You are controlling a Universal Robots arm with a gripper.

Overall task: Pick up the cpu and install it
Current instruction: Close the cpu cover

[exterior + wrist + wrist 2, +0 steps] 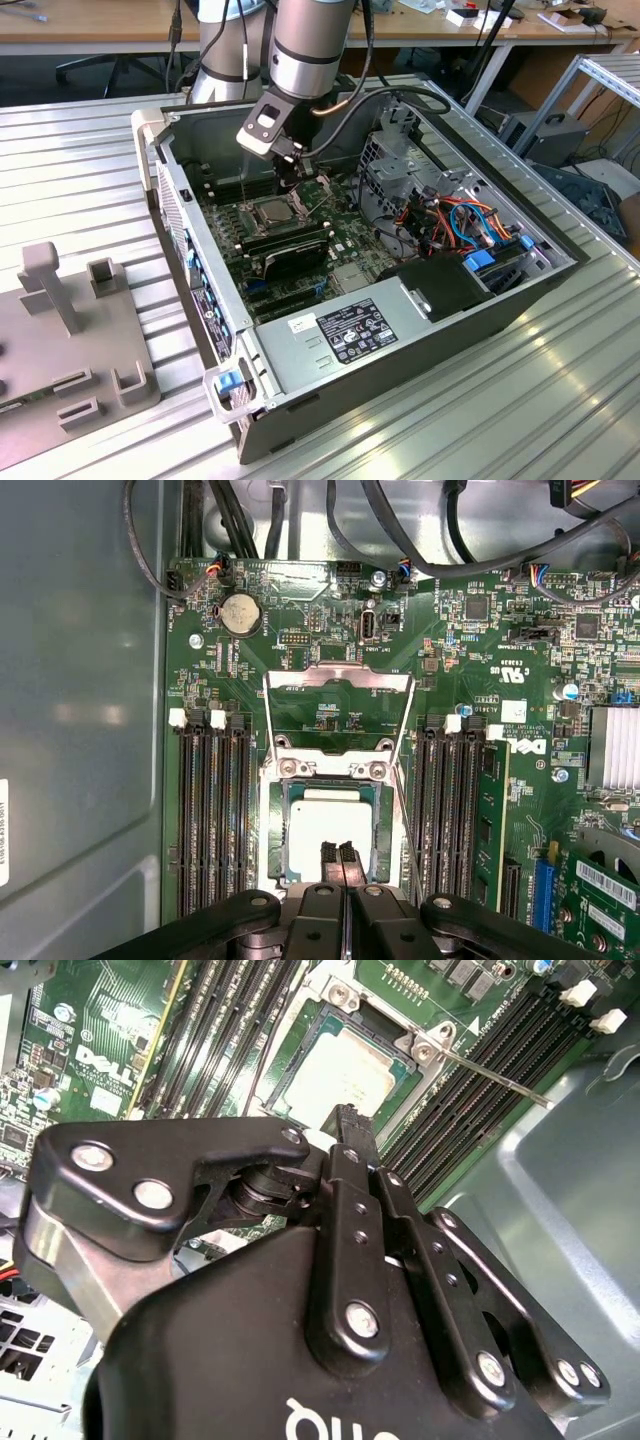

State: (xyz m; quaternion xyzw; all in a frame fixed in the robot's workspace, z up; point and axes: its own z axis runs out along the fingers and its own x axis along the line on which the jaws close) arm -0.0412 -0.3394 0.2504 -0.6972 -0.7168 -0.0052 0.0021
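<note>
Pinched shut with nothing visible between its fingers, the tool (338,858) hangs over the socket (330,825), its tips above the near edge of the cpu (322,818). I cannot tell whether the tips touch the chip or float just off it.

The cpu lies inside the socket, silvery face up, and in both wrist views it looks flat and square to the surround. It sits between two banks of memory slots (210,820) on the green board (300,610).

In the exterior view the tool (290,188) comes down into the open case (520,300) at about eleven o'clock of its interior. The cpu (272,210) is directly beneath it. The power supply (340,335) lies at five o'clock from the socket, a tangle of coloured cables (455,215) at three o'clock. A grey fixture (70,330) rests on the ribbed desk (560,400) at eight o'clock from the case.

Progress, as I judge it: the picking and placing look done, since the chip is in its seat and out of the tool's grip. The hold-down is not done. The metal frame (338,677) stands swung open off the socket, and the thin lever (500,1082) juts free beside it in the second wrist view, not latched. So the chip is seated but not yet clamped.
</note>
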